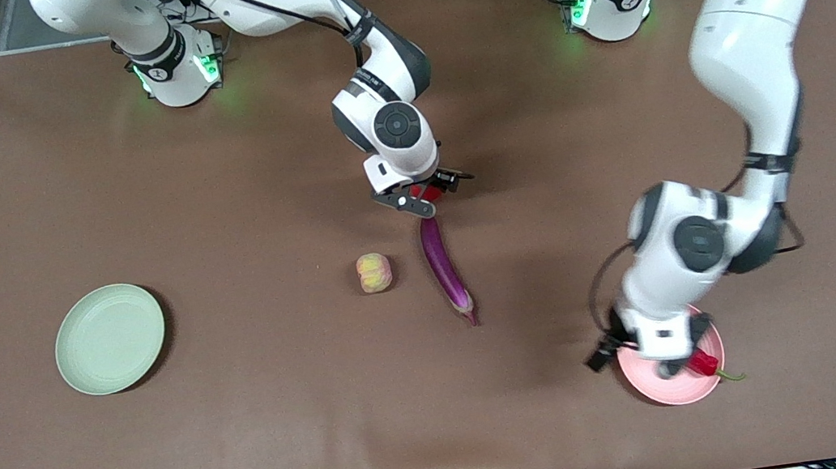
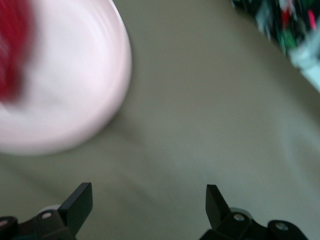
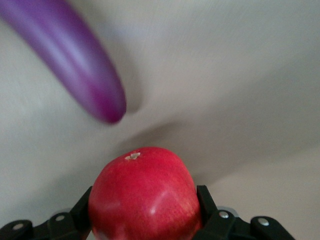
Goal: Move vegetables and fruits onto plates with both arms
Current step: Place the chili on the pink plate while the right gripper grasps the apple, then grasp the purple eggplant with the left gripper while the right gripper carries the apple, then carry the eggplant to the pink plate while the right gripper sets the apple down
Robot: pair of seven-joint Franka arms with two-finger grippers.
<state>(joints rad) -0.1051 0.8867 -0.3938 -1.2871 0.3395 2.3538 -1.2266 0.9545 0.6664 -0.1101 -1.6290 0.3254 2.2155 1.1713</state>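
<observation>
Right pincer (image 1: 425, 194) clamped on the round red fruit (image 3: 145, 197), fingers (image 3: 80, 210) pressed against both its sides, just over the eggplant's (image 1: 445, 267) blunt end near mid-bench. Right arm reaches out from its base, elbow bent, wrist turned down.

Left pincer (image 2: 150, 207) spread wide, nothing between the fingers, low over the pink plate's (image 1: 639, 383) rim; left arm folded steeply down.

Pink plate holds the red chili pepper (image 1: 704, 363), green stem past the edge. Green plate (image 1: 109, 338) sits toward the right arm's end. Peach-like fruit (image 1: 374, 272) lies beside the eggplant. Brown bench (image 1: 264, 420) open between the plates.
</observation>
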